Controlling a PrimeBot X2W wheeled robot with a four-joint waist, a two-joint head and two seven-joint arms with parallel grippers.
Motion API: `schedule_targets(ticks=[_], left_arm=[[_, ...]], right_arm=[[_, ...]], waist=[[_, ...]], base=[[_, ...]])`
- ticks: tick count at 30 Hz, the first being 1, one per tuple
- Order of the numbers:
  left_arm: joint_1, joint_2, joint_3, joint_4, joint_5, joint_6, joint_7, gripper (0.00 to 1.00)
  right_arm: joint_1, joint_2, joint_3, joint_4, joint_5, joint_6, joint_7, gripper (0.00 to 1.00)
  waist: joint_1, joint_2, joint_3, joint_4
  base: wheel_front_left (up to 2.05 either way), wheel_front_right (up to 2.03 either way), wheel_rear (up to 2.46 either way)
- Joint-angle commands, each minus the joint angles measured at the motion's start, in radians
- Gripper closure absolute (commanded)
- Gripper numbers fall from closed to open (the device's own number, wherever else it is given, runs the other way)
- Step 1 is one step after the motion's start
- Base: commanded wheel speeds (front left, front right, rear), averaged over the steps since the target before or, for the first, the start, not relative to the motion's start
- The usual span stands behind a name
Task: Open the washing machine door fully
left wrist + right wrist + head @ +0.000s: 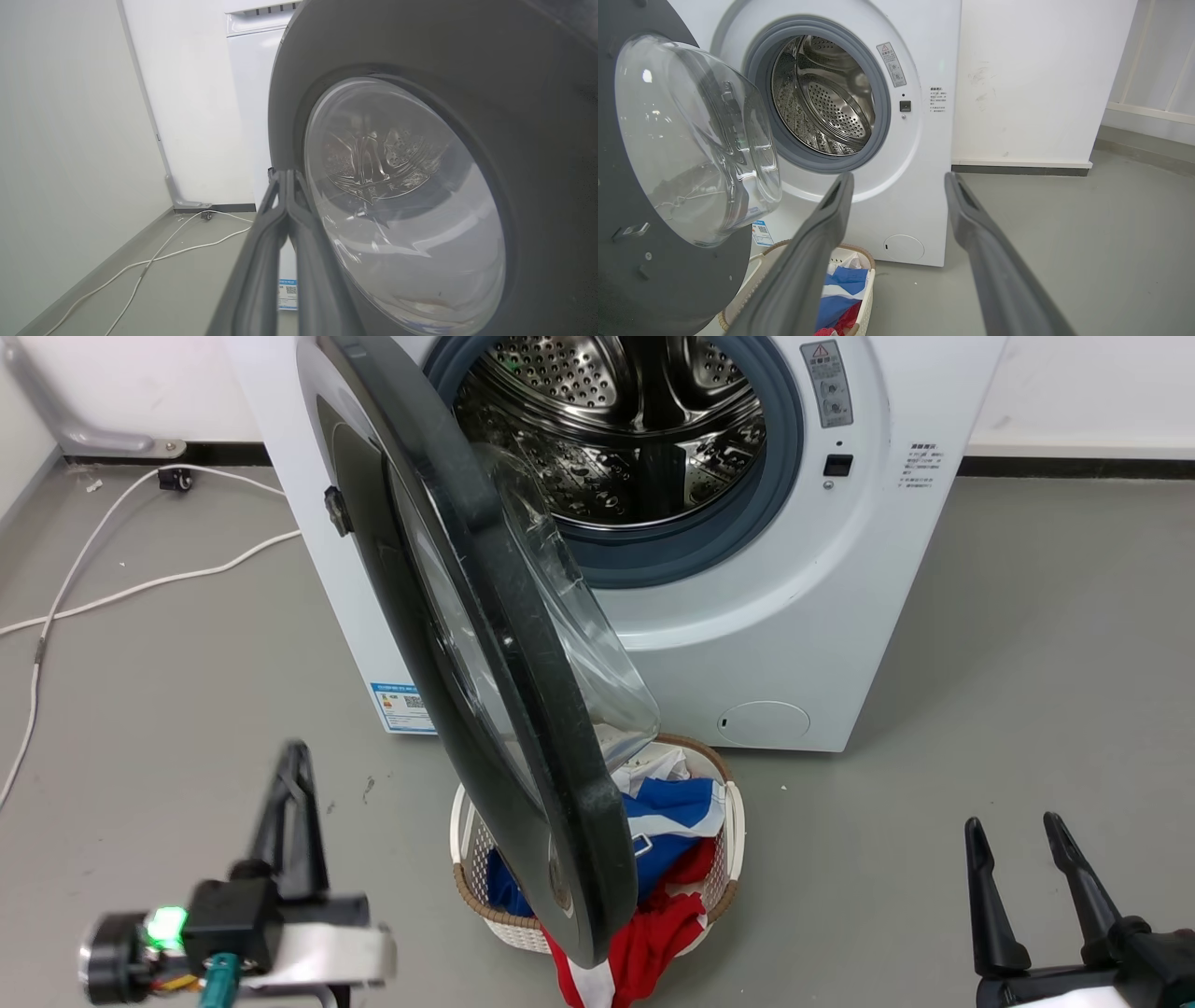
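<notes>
The washing machine door stands half-open, edge-on — glass bowl facing right.

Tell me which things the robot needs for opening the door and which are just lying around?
For the job: washing machine door, washing machine, left gripper.
Just lying about: laundry basket, clothes in it, white cable on the floor.

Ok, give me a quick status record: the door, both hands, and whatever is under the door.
door: washing machine door partly open, hinged on the left, edge-on to the head camera
left hand: shut, by the door's outer face; contact unclear
right hand: open, holding nothing, apart from the door
under door: laundry basket of clothes, on the floor before the washing machine
</notes>
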Motion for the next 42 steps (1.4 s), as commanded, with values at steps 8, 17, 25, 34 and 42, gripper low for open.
schedule_targets(ticks=[8, 17, 25, 34, 42], left_arm=[[-0.075, 0.033, -0.06, -0.271, 0.062, 0.012, -0.002, 1.0], [-0.132, 0.053, -0.279, -0.439, 0.1, -0.053, -0.002, 1.0], [-0.141, 0.036, -0.498, -0.342, 0.085, -0.137, -0.002, 1.0], [-0.103, 0.022, -0.603, -0.081, 0.027, -0.159, -0.002, 1.0], [-0.117, 0.006, -0.571, 0.102, -0.02, -0.123, -0.003, 1.0]], right_arm=[[0.016, 0.003, 0.004, 0.002, 0.01, 0.0, -0.002, 0.0], [0.016, 0.003, 0.012, 0.013, 0.015, 0.0, -0.002, 0.0], [0.014, 0.003, 0.017, 0.019, 0.017, 0.0, -0.002, 0.0], [-0.007, 0.003, 0.031, 0.028, 0.018, 0.0, -0.002, 0.0], [-0.026, 0.003, 0.04, 0.041, 0.022, 0.0, -0.002, 0.0]], waist=[[0.0, 0.0, -0.008, 0.001], [0.0, 0.0, -0.011, -0.007], [0.0, 0.0, -0.009, -0.008], [0.0, 0.0, 0.016, -0.015], [0.0, 0.0, 0.034, -0.019]], base=[[0.0, 0.0, 0.0], [0.0, 0.0, 0.0], [0.0, 0.0, 0.0], [0.0, 0.0, 0.0], [0.0, 0.0, 0.0]])
